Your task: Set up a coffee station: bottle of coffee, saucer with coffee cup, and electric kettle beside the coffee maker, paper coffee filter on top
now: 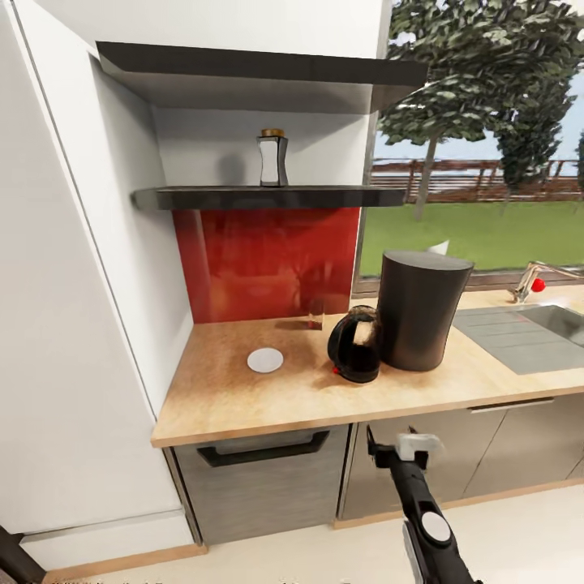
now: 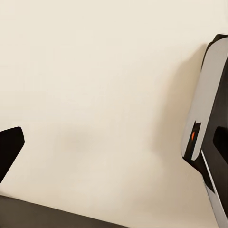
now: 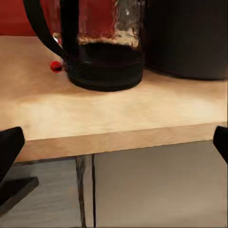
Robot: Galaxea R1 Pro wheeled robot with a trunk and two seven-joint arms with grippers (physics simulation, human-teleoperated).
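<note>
The bottle of coffee (image 1: 272, 158) stands on the kitchen shelf (image 1: 268, 197). Below, on the kitchen countertop (image 1: 243, 397), the coffee maker (image 1: 422, 310) stands with the electric kettle (image 1: 355, 345) touching its left side. A white tip of the paper coffee filter (image 1: 439, 246) peeks over the coffee maker's top. The saucer (image 1: 265, 360) lies bare, left of the kettle. A small clear cup (image 1: 315, 315) stands at the red backsplash. My right gripper (image 1: 394, 445) is open, just below the counter's front edge, facing the kettle (image 3: 102, 52). My left gripper (image 2: 114, 142) hangs open over the cream floor.
A steel sink (image 1: 535, 328) with a red-knobbed faucet (image 1: 531, 282) lies right of the coffee maker. A tall white cabinet (image 1: 73, 324) walls the counter's left end. A thicker upper board (image 1: 259, 73) hangs over the shelf. Grey drawer fronts (image 1: 259, 478) sit under the counter.
</note>
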